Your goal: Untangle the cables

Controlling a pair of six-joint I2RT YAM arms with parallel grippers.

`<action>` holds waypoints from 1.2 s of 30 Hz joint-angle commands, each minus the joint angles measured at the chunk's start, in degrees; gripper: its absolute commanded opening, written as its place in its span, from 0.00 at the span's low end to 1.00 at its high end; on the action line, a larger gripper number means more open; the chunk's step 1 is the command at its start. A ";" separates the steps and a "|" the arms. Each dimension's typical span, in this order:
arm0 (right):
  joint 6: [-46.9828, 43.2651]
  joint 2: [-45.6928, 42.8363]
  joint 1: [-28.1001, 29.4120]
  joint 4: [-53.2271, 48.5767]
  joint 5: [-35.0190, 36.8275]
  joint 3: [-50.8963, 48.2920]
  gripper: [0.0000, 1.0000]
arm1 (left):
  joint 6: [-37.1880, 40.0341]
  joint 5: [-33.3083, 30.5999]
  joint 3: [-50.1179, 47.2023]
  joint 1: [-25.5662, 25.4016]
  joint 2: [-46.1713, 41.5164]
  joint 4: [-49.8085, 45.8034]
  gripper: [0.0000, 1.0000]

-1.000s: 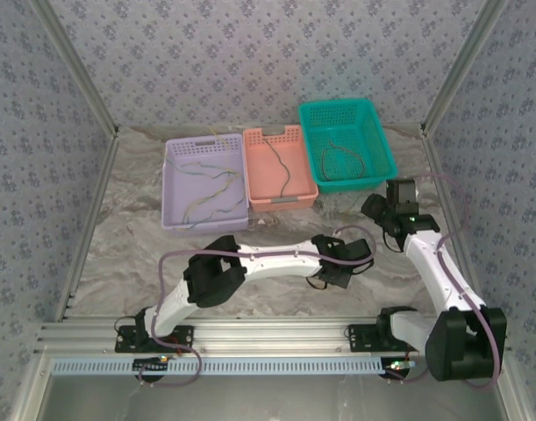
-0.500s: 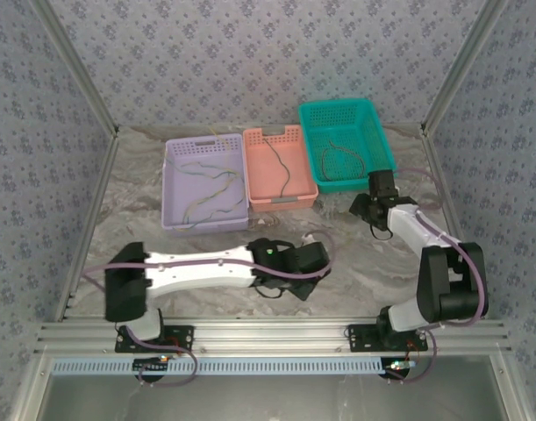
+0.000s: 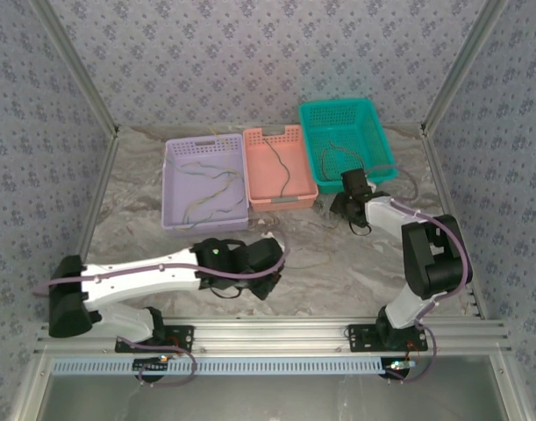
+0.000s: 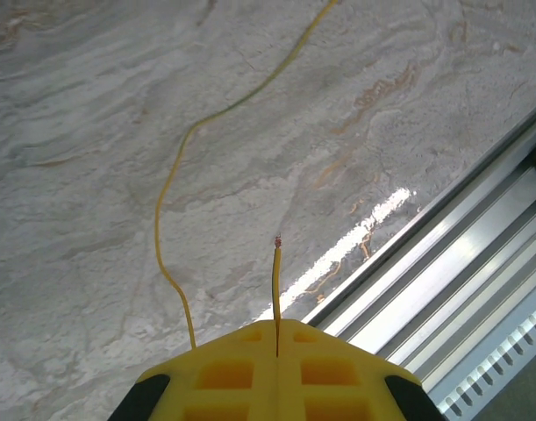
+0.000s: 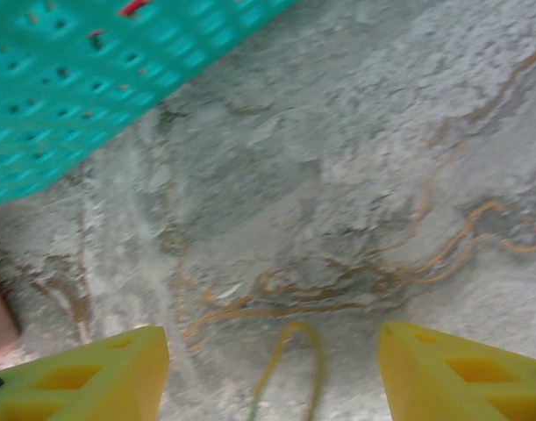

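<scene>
Yellow cable (image 4: 157, 232): one, pinched in left claw (image 4: 276, 326); three baskets (image 3: 283, 203) beyond.

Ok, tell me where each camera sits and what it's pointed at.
Top: fixed above and behind the bases, looking down on the table, purple basket, pink basket and teal basket; left arm and right arm show.
Left wrist: on that wrist, looking down at the table and the front rail; left end effector shows, shut on a yellow cable.
Right wrist: on that wrist, facing the table; open right end effector shows.
Shared: top and right wrist both show the teal basket.
</scene>
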 commanded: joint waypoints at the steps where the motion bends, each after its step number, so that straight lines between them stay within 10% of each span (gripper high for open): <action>1: 4.01 0.63 1.62 0.75 3.85 -0.33 0.65 | 1.11 0.97 -1.71 1.13 -4.06 -0.14 0.00; 13: 7.10 3.08 1.59 1.21 6.07 -0.57 0.00 | -0.85 2.04 -6.52 3.75 -11.52 2.15 0.00; 23: 0.92 -10.58 2.31 -4.04 9.04 8.00 0.00 | -11.36 -4.49 -11.72 9.48 -23.47 -4.43 0.00; 36: -10.56 4.55 7.19 -7.67 -14.73 50.20 0.00 | -30.62 -26.32 -24.76 10.04 -54.46 -1.64 0.00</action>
